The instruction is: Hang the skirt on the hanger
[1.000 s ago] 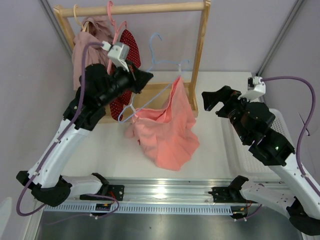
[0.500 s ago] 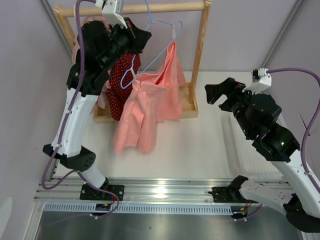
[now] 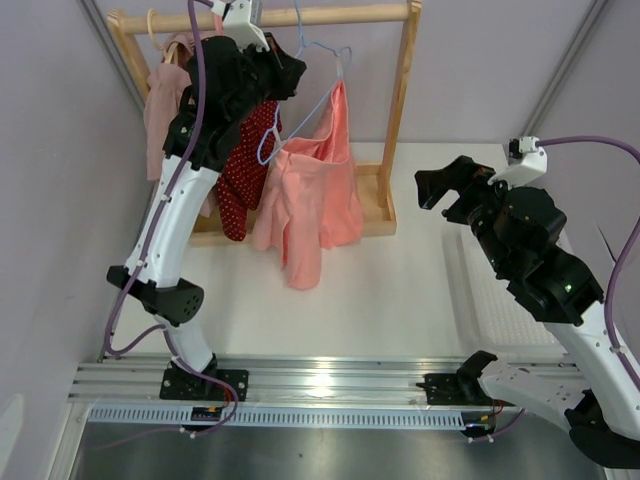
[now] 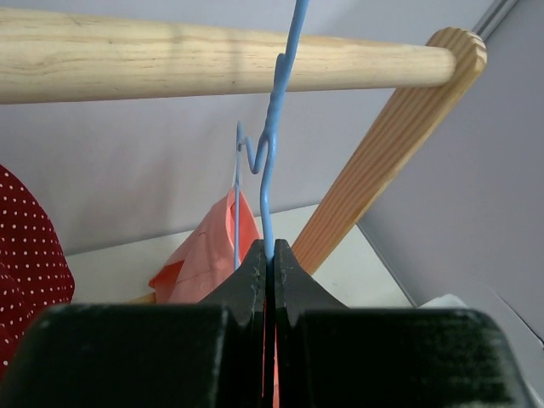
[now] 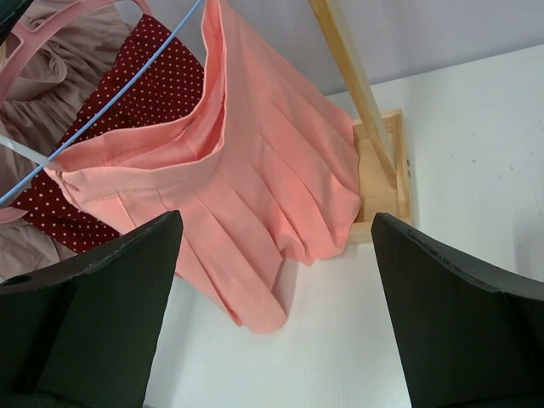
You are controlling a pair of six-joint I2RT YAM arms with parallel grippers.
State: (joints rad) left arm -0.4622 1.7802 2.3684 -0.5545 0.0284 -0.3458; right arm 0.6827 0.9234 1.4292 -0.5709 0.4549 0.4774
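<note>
Pinching the hanger (image 4: 263, 204) wire with my left gripper (image 4: 269, 255) pressed together, right gripper (image 5: 272, 272) spread and empty, I risk swinging it past the rail (image 4: 127, 55) at twelve o'clock and tipping the skirt (image 3: 315, 200) off.

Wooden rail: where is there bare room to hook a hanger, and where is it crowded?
Bare: the rail stretch between the blue hanger and the right upright. Crowded: the left part, where the mauve garment, the red dotted garment and the left gripper, shut on that hanger, bunch.
</note>
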